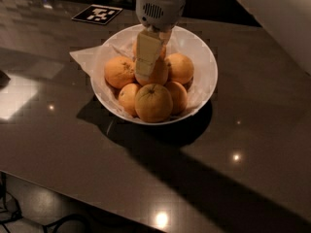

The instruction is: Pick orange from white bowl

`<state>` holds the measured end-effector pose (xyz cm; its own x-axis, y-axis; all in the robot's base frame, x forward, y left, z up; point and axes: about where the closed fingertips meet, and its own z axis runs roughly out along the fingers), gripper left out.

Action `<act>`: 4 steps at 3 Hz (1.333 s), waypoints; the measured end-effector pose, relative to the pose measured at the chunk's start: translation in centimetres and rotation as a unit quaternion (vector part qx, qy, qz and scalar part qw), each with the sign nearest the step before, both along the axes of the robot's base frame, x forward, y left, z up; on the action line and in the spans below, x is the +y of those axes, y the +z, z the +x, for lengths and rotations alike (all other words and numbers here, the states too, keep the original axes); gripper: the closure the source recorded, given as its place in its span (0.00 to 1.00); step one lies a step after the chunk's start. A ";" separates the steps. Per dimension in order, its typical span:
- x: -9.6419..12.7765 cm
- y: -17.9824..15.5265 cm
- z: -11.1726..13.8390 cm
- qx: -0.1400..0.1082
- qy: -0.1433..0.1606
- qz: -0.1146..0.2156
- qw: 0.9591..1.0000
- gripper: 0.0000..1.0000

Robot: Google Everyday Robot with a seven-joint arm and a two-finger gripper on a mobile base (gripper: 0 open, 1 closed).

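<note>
The gripper [146, 70] sits on the orange [159, 74] mid white bowl [203, 55], arm at twelve o'clock. Clamped or loose, I cannot tell

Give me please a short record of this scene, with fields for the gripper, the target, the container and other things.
gripper: inside the rim of the white bowl, at the middle of the pile
orange: central one, partly hidden by the gripper
white bowl: on the dark table, holds at least six oranges
paper: lines the bowl, corner sticks out left
marker card: on the table behind the bowl
</note>
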<state>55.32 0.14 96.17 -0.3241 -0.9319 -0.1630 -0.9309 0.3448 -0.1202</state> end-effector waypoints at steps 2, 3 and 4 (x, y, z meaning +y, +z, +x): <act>0.1 -0.9 0.5 0.013 -0.002 0.000 1.000 0.23; 0.0 -1.3 0.7 0.017 -0.005 0.000 1.000 0.23; -0.5 -2.1 0.8 0.026 -0.010 -0.001 1.000 0.23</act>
<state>56.08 -0.34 94.06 -0.3499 -0.9257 -0.1437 -0.9292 0.3624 -0.0722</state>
